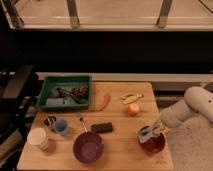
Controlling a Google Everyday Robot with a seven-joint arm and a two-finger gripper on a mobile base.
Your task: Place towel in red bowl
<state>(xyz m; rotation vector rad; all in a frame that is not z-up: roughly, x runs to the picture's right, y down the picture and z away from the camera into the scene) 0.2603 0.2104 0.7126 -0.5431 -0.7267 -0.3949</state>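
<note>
The red bowl (154, 145) sits at the front right of the wooden table (117, 152). My gripper (150, 132) hangs just over the bowl's back rim, at the end of the white arm (192, 107) that comes in from the right. A pale grey-blue towel (146, 134) is bunched at the gripper tip, right above the bowl. The gripper is opening to let it go.
A purple bowl (88, 147) stands at the front centre. A black block (102, 127), a blue cup (60, 127) and a white cup (38, 137) lie to the left. A green tray (65, 92) is at the back left. A red chilli (104, 102), a banana (131, 97) and an orange fruit (133, 109) lie behind.
</note>
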